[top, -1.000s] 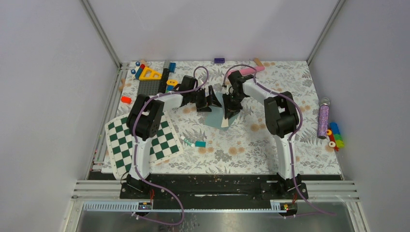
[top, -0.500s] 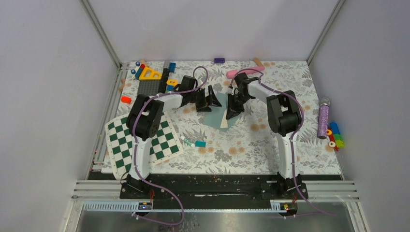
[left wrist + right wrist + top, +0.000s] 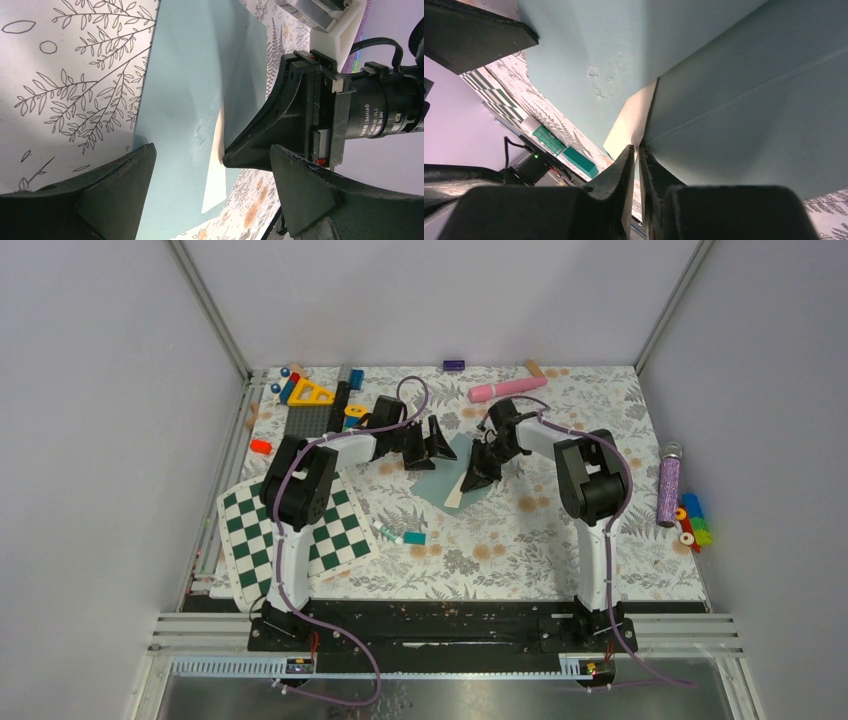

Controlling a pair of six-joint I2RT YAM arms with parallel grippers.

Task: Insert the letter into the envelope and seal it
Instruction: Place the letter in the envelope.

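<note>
Far left there's a checkerboard (image 3: 255, 530) lying flat, partly under the left arm (image 3: 300, 485). That arm goes up from its base to the elbow, then the forearm runs right, low over the floral table (image 3: 500, 550), toward the middle.

The left gripper (image 3: 211, 149) is spread wide, holding nothing. Its two fingers (image 3: 115, 185) sit either side of the near end of the envelope (image 3: 190, 85), and I can't tell whether they touch the paper.

The envelope lies mid-table between the two grippers, teal, a bit scuffed in the middle. The letter (image 3: 214, 175) is a cream strip poking out from under the flap along the envelope's right side, so part of it is tucked in and part is showing.

The only writing I can read is "DAMIAO", in white on the black motor (image 3: 380, 117) behind the other gripper, seen from the left wrist camera. There's smaller print next to it that's too tiny to make out.

The right gripper (image 3: 637, 148) is pinched almost together, just a sliver of gap, right where the flap edge meets the letter. It looks like it's got the flap edge of the envelope. The flap looks lifted there.

The right arm (image 3: 590, 480) stands up to its elbow, and the forearm angles back toward the centre. The wrist tips down-left onto the envelope.
</note>
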